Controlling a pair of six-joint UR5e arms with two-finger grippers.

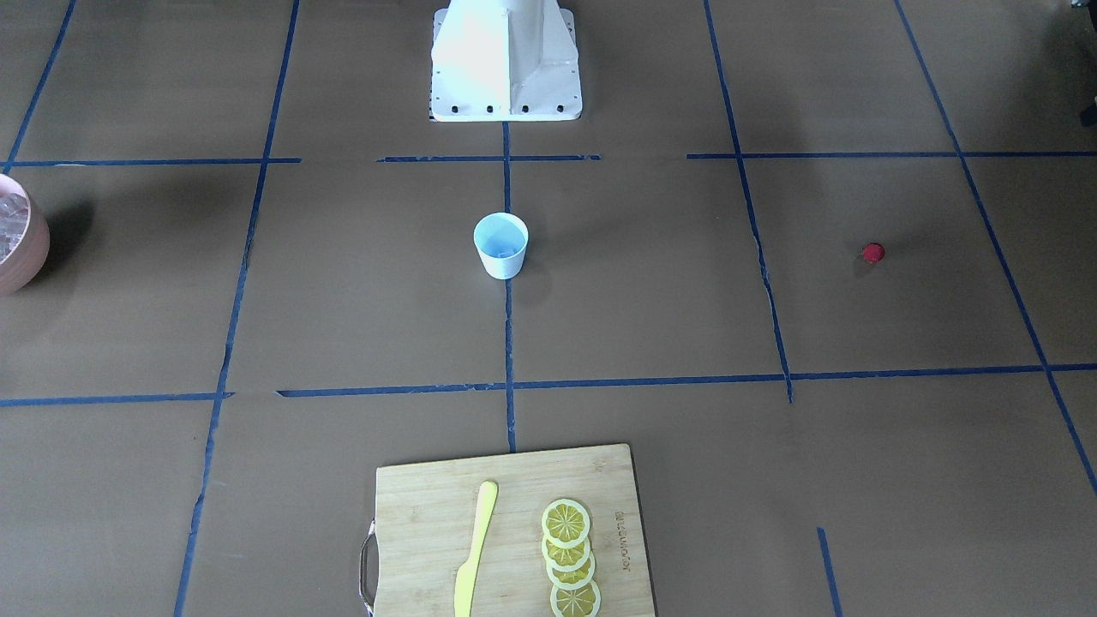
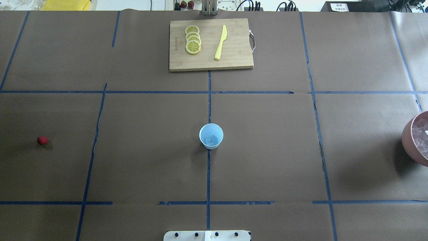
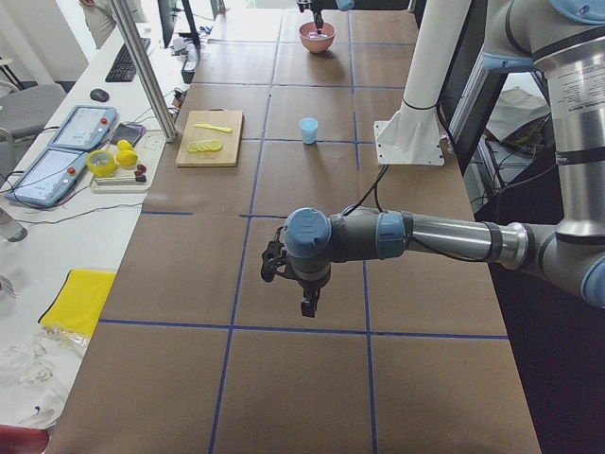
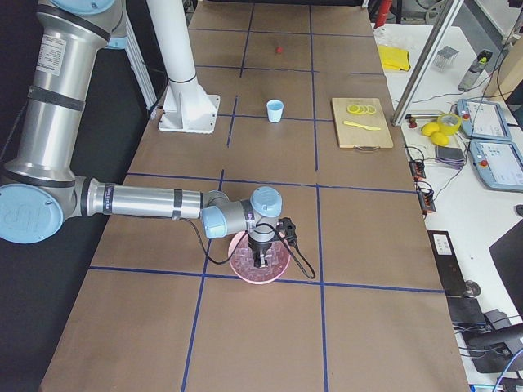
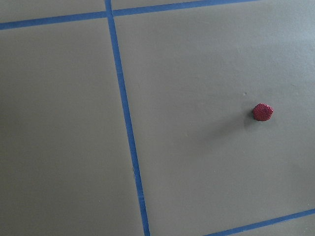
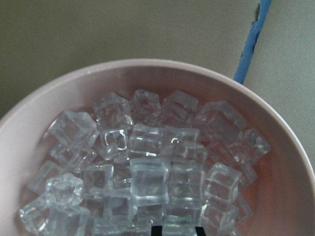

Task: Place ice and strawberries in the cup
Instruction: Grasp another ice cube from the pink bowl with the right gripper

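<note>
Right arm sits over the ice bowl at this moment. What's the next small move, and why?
Probably lower the right gripper straight down onto one top cube of the ice. It hangs over the bowl, its wrist view is filled with cubes, and whether its fingers are open cannot be told.

Bystanders on my table
I see a wooden cutting board (image 2: 180, 62) carrying overlapping lemon slices (image 2: 193, 39) beside a yellow knife (image 2: 220, 43); a pink bowl (image 2: 408, 144) stands well apart.
</note>
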